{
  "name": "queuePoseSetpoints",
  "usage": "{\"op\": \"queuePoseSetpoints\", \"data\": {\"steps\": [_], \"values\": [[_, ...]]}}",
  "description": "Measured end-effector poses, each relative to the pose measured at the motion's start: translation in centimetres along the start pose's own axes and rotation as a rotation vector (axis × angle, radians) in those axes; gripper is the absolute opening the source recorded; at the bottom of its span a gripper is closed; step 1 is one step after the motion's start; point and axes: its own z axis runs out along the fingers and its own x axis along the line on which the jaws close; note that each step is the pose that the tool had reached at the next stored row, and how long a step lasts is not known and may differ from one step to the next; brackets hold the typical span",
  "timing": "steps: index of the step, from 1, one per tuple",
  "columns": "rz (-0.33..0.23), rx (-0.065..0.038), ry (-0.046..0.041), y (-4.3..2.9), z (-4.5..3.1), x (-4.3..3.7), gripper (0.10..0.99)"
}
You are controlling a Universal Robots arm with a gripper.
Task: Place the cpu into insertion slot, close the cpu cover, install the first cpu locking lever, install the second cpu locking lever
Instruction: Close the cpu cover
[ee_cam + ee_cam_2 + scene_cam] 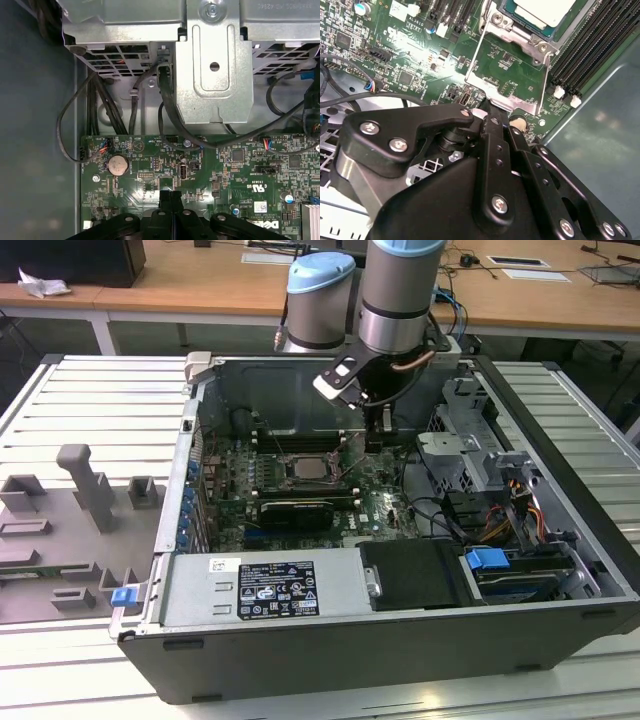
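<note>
The cpu (545, 12) lies flat in the insertion slot (509, 11), its pale metal top facing up; in the exterior view the cpu (310, 468) sits mid-board. The cpu cover (476, 57) is swung open away from the slot, and green board shows through its square window. My gripper (489, 107) is shut, with its tips right at the cover's free edge. They do not pinch that edge; whether they touch it is unclear. In the exterior view my gripper (376, 440) hangs just off the slot toward that view's right. The first wrist view has the shut fingers (170, 196) over the board.
Black memory slots (590, 45) flank the socket. A metal drive cage (215, 65) with black cables (170, 120) stands to the right of the gripper in the exterior view, and a coin battery (118, 164) sits on the board. The case wall (600, 130) is near. A grey fixture tray (70, 520) lies outside the case.
</note>
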Motion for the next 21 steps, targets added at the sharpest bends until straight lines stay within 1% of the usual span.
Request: {"op": "queuePoseSetpoints", "data": {"steps": [11, 17, 21], "values": [[0.000, 0.000, 0.0000, -0.47, -0.03, 0.00, 0.106], [0.000, 0.000, 0.0002, -0.57, -0.25, 0.00, 0.106], [0.000, 0.000, -0.0002, -0.99, -0.30, -0.01, 0.106]]}}
